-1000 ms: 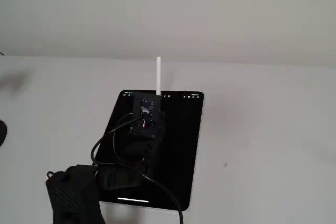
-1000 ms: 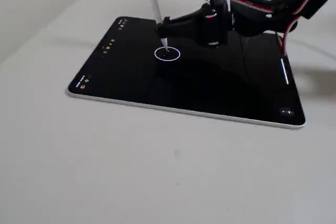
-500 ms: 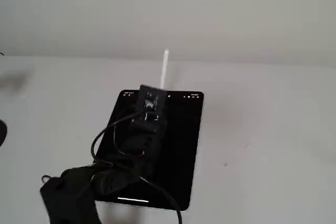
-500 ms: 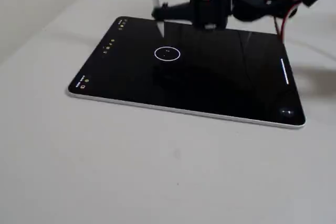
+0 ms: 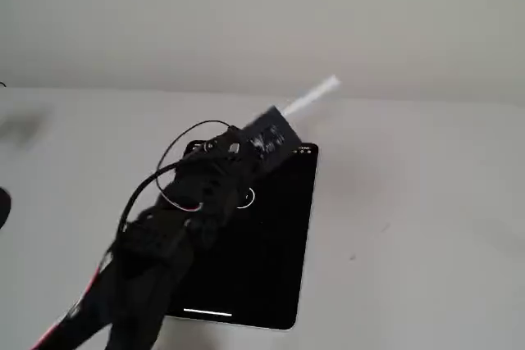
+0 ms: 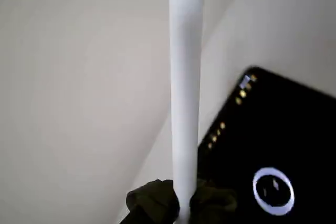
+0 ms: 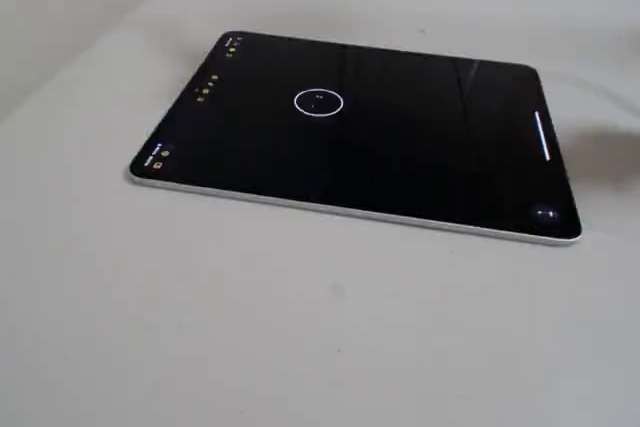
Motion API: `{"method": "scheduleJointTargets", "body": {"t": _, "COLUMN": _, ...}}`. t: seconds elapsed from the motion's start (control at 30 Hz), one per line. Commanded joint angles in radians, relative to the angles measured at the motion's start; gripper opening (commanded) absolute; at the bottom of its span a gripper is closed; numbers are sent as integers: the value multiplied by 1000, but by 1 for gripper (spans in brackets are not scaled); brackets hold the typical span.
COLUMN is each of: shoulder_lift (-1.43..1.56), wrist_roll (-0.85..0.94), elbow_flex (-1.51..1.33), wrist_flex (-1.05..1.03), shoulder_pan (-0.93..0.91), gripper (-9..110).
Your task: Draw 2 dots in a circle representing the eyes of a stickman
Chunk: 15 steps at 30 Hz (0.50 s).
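Black arm (image 5: 156, 243) — looping black cables (image 5: 176, 165), red-and-white wires, a small board with white markings

A black tablet (image 7: 400, 162) lies flat at centre frame on a pale table (image 7: 300, 327), small yellow icons (image 7: 205, 89) along its left edge

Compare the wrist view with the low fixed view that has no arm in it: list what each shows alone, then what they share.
Only the wrist view shows the long white stylus, clamped by the dark two-finger gripper at the bottom edge. Only the fixed view shows the whole flat black tablet, including its far-end white bar, lying on the pale table. Both show the thin white ring circle with two faint whitish dots inside.
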<state>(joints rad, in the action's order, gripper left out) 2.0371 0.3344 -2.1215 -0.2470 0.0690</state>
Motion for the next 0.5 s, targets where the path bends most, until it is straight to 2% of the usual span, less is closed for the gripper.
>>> {"method": "scheduleJointTargets", "body": {"t": 0.0, "shoulder_lift": 308, "wrist_roll": -164, "elbow_flex": 34, "wrist_flex": -339, "shoulder_pan": -21, "gripper": 0}}
{"method": "scheduleJointTargets", "body": {"t": 0.17, "shoulder_lift": 612, "wrist_roll": -176, "elbow_flex": -160, "wrist_flex": -486, "shoulder_pan": 5, "gripper": 0}}
{"method": "scheduleJointTargets", "body": {"t": 0.47, "shoulder_lift": 1077, "wrist_roll": -109, "elbow_flex": -551, "wrist_flex": -586, "shoulder_pan": 21, "gripper": 0}}
